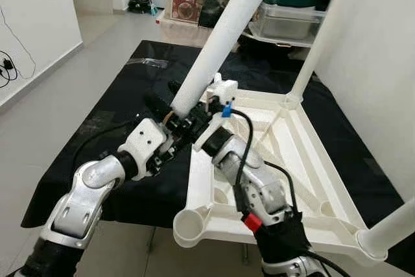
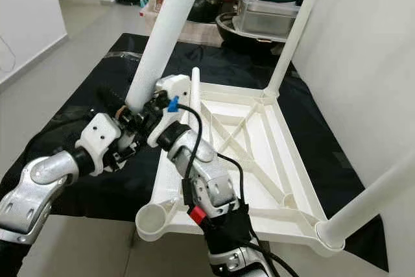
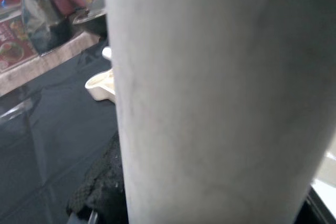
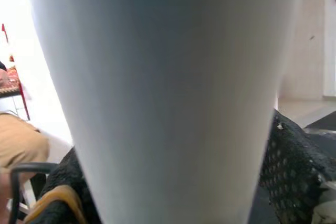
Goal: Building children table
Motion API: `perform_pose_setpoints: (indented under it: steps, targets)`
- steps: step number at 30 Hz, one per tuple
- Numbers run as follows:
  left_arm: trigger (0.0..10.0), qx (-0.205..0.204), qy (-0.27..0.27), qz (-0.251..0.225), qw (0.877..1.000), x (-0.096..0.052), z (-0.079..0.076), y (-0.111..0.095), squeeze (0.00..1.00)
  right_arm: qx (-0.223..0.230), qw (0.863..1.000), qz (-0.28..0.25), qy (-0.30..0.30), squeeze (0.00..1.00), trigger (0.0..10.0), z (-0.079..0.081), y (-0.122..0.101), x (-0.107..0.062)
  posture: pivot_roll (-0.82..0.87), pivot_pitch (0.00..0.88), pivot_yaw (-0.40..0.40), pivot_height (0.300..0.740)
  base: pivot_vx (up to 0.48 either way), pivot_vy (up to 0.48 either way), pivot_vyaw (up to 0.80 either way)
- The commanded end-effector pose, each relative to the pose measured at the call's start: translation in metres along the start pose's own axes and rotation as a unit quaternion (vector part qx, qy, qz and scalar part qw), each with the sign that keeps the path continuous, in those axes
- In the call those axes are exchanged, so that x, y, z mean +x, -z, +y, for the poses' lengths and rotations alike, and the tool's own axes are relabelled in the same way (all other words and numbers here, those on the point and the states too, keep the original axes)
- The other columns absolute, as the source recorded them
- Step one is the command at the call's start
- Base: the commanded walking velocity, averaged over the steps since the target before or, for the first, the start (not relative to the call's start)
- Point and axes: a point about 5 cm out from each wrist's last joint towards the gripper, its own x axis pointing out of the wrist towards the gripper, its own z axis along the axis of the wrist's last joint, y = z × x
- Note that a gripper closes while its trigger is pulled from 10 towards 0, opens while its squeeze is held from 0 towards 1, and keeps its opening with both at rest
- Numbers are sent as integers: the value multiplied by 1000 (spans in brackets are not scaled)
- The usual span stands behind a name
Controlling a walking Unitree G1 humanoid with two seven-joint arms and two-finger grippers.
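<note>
While both claws clamp the white leg [image 1: 224, 37] near its lower end, left claw [image 1: 170, 116] and right claw [image 1: 206, 116] should swing it upright over the empty socket [image 1: 191, 225] at the upturned table's [image 1: 305, 154] near-left corner on the black cloth [image 1: 117, 108], then press straight down.

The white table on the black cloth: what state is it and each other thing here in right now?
Table top: upside down on the black cloth.
Far leg: fitted, upright.
Near right leg: fitted in its corner.
Near left socket: empty.
Loose leg: tilted, off the table top, held at its lower end.
Left pincer: shut on loose leg.
Right pincer: shut on loose leg.
</note>
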Motion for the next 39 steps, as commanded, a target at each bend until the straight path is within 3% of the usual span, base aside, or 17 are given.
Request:
perform_pose_setpoints:
  steps: [1,3,5,6,7,22,23,25,26,39]
  targets:
    - [10000,4,19,-18,1000,5,-7,-9,0,3,1000,12,-1,0,10000,3,9,1,87,0,-95,740,0,0,0]
    - [10000,3,19,-19,1000,5,-7,-9,0,1,1000,13,-1,0,9804,3,10,1,87,0,-95,740,0,0,0]
    - [10000,3,20,-19,1000,5,-7,-9,0,2,1000,12,2,0,3922,2,11,0,86,0,-93,740,0,0,0]
    - [10000,3,20,-19,1000,5,-7,-9,0,2,1000,12,2,0,3922,2,11,0,86,0,-93,740,0,0,0]
    - [10000,3,20,-18,1000,5,-7,-9,0,4,1000,8,6,0,0,1,11,0,86,0,-93,740,0,0,0]
    - [10000,17,21,-15,1000,5,-8,-7,0,16,999,-23,29,0,0,-7,5,-2,82,0,-91,740,0,0,0]
    - [10000,19,15,-20,1000,5,-7,-8,427,17,999,-24,29,0,0,-7,5,-2,82,0,-91,740,0,0,0]
    - [10000,20,11,-23,999,4,-6,-9,427,17,999,-24,28,0,0,-7,5,-2,82,0,-91,740,0,0,0]
    - [10000,16,18,-28,999,3,-6,-9,1000,17,999,-25,28,0,0,-7,4,-2,82,0,-91,740,0,0,0]
    - [10000,6,40,-58,997,-2,-10,-19,1000,-9,998,-28,63,0,0,-29,-4,-5,85,0,-93,740,0,0,0]
